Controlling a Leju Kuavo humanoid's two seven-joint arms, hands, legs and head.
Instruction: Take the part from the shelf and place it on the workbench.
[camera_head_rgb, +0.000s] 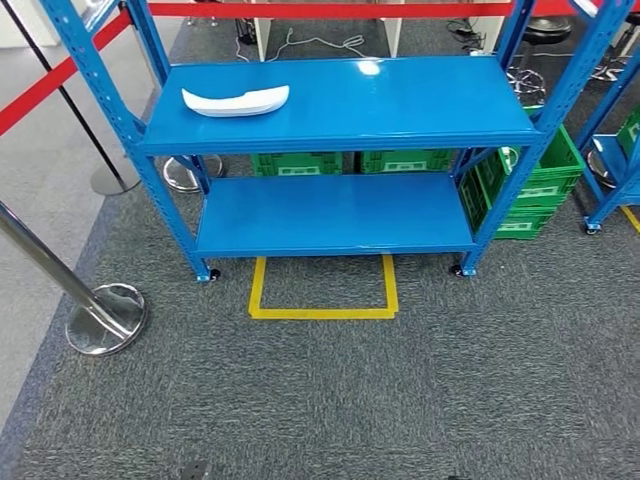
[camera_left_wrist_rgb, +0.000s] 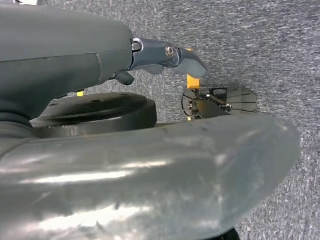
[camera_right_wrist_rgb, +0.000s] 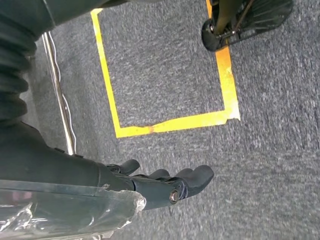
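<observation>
— What have you got on the left side?

— From the head camera I see a red barrier tape (camera_head_rgb: 53, 85) running across the upper left, and below it a shiny metal post (camera_head_rgb: 45, 262) leaning down to its round base (camera_head_rgb: 106, 318) on the grey carpet (camera_head_rgb: 377, 400). The blue shelf (camera_head_rgb: 340, 130) stands just to the right of that.

— And the part?

— The white part (camera_head_rgb: 235, 100) lies flat on the top board of the shelf, toward its left end, with nothing touching it. The lower board (camera_head_rgb: 332, 215) is bare blue.

— Your hands?

— My left hand (camera_left_wrist_rgb: 166, 55) hangs over the carpet. In its wrist camera I see the fingers stretched out straight with nothing in them, and a dark, ribbed black part over the yellow tape past the fingertips. A clear plastic cover (camera_left_wrist_rgb: 151, 180) takes up the near part of that picture.

— Middle of the scene?

— A yellow tape square (camera_head_rgb: 324, 290) is marked on the carpet right in front of the shelf, touching its foot line.

— The right?

— Green crates (camera_head_rgb: 528, 180) sit behind and beside the shelf's right leg. My right hand (camera_right_wrist_rgb: 170, 182) hangs over the carpet near a corner of the yellow tape (camera_right_wrist_rgb: 166, 125), its fingers extended and slightly apart, holding nothing.
</observation>
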